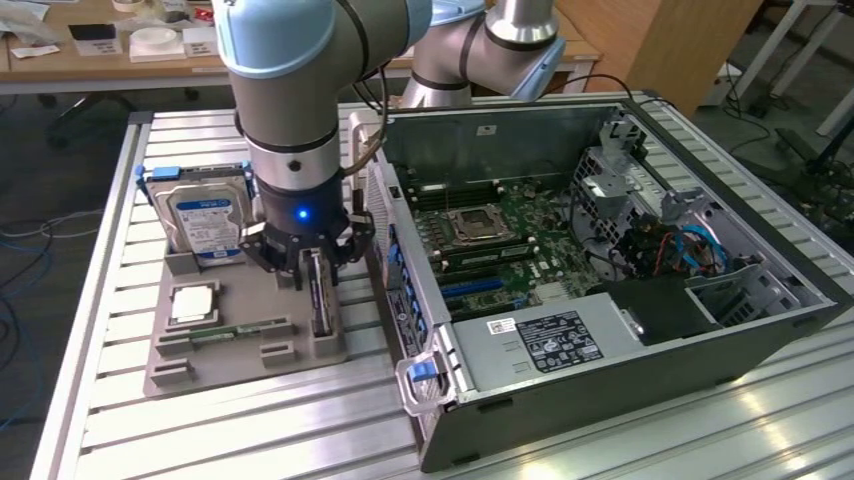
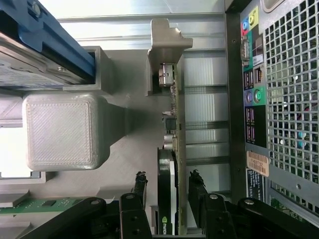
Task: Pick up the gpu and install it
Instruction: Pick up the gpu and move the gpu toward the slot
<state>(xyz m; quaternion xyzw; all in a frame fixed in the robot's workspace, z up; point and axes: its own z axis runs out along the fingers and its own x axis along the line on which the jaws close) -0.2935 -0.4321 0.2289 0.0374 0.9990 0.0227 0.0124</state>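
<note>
The gpu (image 2: 172, 149) is standing on edge in a slot of the grey holder (image 1: 247, 368), just beside the open computer case (image 1: 601, 400), and it is not yet lifting out. I am hanging my claw (image 2: 168, 191) straight over it, jaws standing apart and straddling the card. One of my black fingers (image 2: 141, 188) is flanking each face, with a sliver of grey showing between pad and board on both sides, so I am judging that I am gripping nothing. By that reading the task is only beginning: the reach is made, while the grasp, the lift and the seating into the motherboard (image 1: 507, 230) are all remaining undone.

The card is showing itself as a thin, rigid slab: a dark board with a glossy black shroud on one face, small silvery connectors along it, and a bent, dull-metal end bracket (image 2: 167, 37) with a stepped tab. The holder is looking like printed plastic, matt, finely ribbed, with rounded blocky corners. Further along it a silver hard drive (image 1: 203, 215) with a blue label is standing in a blue frame, and a small green memory stick (image 1: 227, 333) is standing on its long edge. The case is presenting a dark sheet-metal wall and a perforated rear grille (image 2: 294, 99) facing the card, and everything is resting on a table (image 1: 267, 440) of ribbed aluminium slats.
</note>
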